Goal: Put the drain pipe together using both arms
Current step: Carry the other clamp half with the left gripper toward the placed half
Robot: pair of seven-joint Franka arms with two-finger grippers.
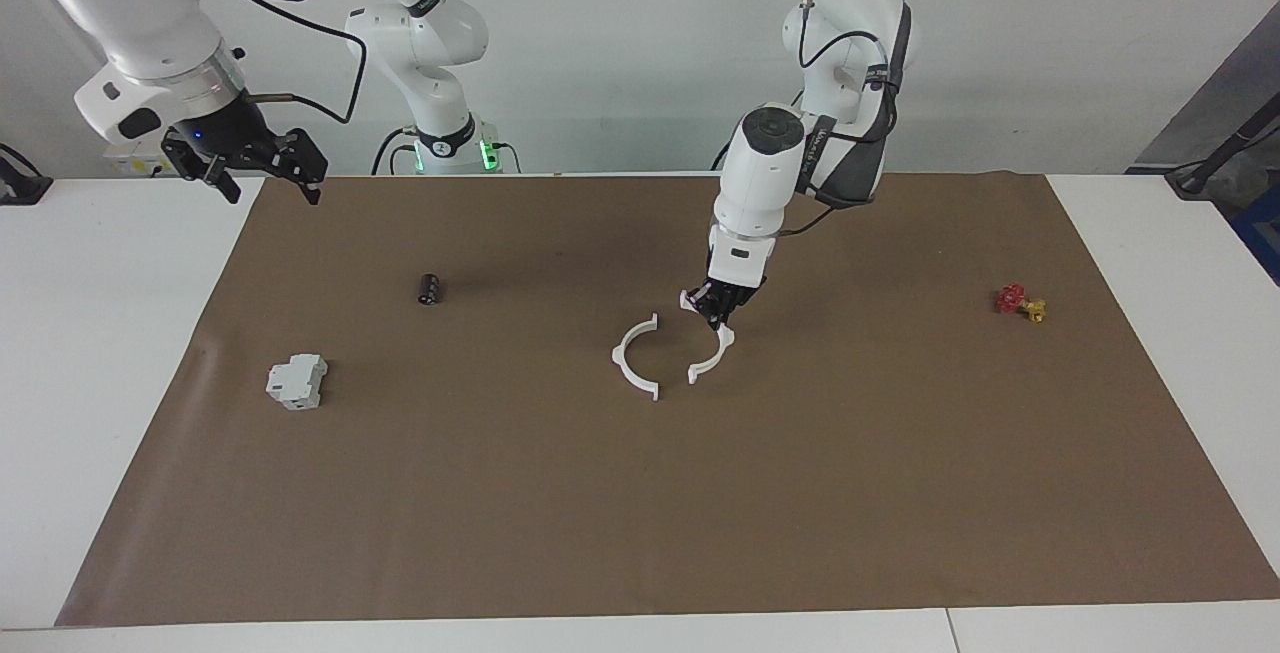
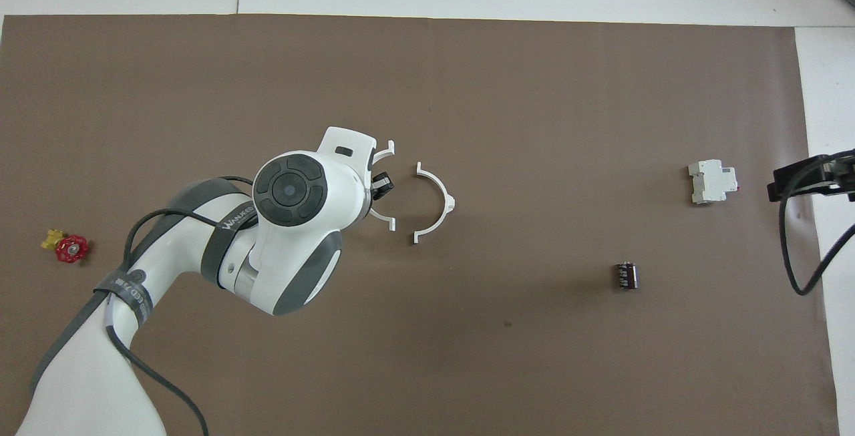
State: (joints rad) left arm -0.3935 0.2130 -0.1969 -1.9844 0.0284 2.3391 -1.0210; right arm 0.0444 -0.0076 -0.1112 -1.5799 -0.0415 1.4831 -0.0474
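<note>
Left end effector [image 1: 718, 310] clamped on one half-ring [image 1: 710, 354], just beside its mate [image 1: 632, 357] lying mid-counter, tabs not yet meeting: lower gently, line up tab ends squarely before pressing together; right end effector [image 1: 262, 168] wide, waiting.

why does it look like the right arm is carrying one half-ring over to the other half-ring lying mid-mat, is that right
Not quite: the left arm carries it. Its left gripper, shut on the held half-ring, is beside the lying half-ring. The facing view shows this; the right gripper waits open over the mat's edge.

Held half-ring [image 2: 385, 185] partly hidden under left arm [image 2: 294, 222].
</note>
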